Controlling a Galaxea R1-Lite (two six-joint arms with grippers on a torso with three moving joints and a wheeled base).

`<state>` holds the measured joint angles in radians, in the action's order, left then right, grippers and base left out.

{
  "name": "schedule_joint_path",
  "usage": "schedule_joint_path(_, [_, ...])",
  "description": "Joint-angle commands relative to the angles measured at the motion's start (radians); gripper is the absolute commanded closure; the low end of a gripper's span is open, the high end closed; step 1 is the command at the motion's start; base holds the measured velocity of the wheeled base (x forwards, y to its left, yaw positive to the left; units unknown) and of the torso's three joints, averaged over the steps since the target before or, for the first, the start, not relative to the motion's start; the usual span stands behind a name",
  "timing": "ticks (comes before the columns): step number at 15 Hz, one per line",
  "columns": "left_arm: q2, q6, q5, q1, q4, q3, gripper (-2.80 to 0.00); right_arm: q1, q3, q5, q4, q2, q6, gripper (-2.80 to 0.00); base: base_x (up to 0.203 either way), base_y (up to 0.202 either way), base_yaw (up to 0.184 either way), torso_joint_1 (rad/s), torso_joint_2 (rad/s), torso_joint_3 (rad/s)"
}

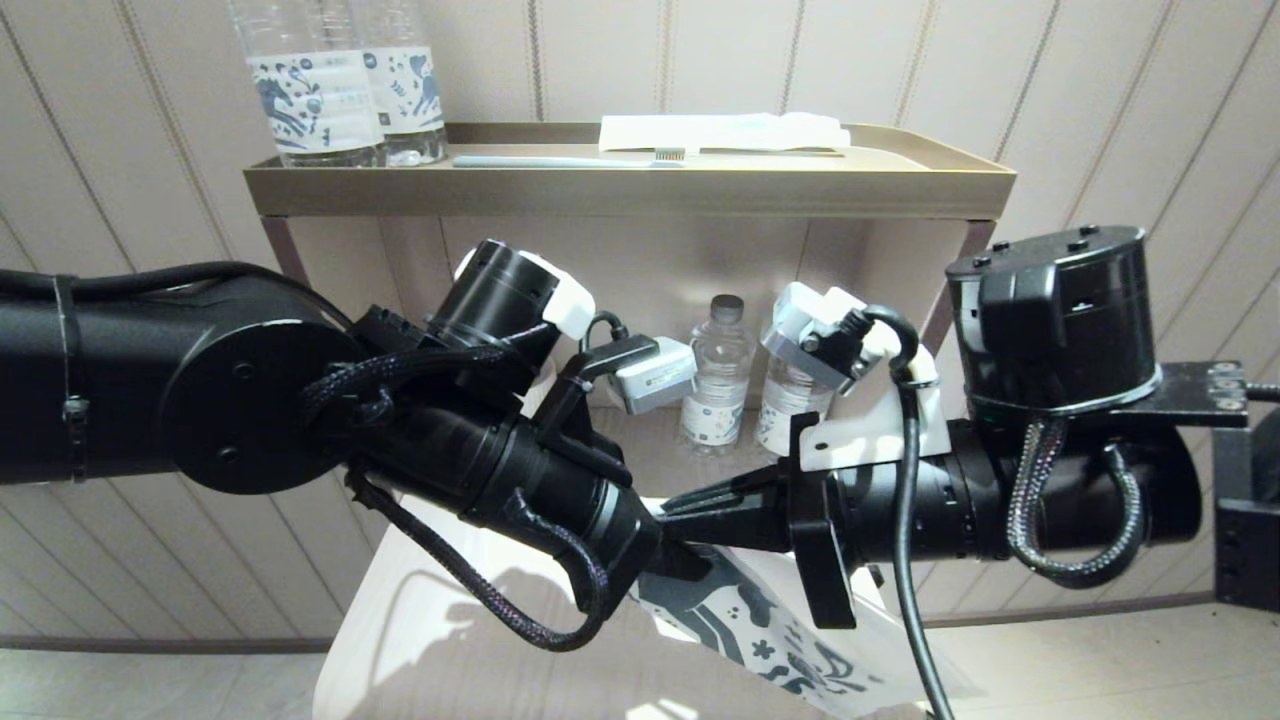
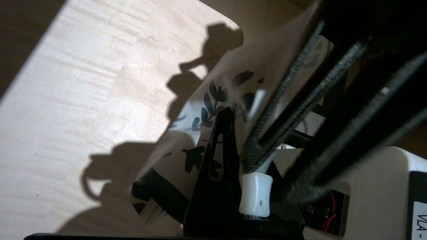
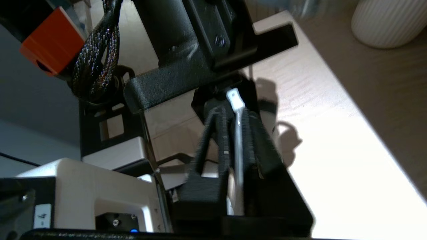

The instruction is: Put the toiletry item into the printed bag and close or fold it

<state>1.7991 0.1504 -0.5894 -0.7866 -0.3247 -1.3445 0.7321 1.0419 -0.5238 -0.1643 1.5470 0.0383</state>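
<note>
Head view: we see both arms meet low over the pale table (image 1: 420, 640). The left claw (image 1: 672, 562) is clenched on the top edge of the printed bag (image 1: 770, 630), and the bag hangs down from it at a slant, just above the table. The right claw (image 1: 690, 505) comes in from the other side and points at the same spot. In the right wrist view the zip edge of the bag sits between the fingers of the right claw, but we cannot tell how tight the hold is. Its white slider is right up against the left claw, and we cannot tell if the toiletry item is inside the bag yet. We think a few things could go wrong here. If the right claw lets go too soon, the zip may be left partly open. If the mouth of the bag is pressed flat where the left claw pinches it, the right claw may hit the plastic and bend or push the bag away. The two claws are very close, so a small push could knock them together. The bag is thin and smooth, so a hard poke could pull it out of the left claw
</note>
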Motion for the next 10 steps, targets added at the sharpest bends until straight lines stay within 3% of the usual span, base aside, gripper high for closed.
schedule_joint_path(1, [0.005,0.004,-0.003,0.000,-0.004,0.002,0.00,-0.002,0.000,-0.002,-0.001,0.004,0.000,-2.80,0.000,0.000,0.000,0.000,0.00,0.000])
schedule_joint_path(10, [0.006,0.005,-0.001,0.000,-0.004,0.002,0.00,-0.006,0.003,0.001,-0.007,0.021,0.000,-2.80,0.000,0.000,0.000,0.000,0.00,0.000])
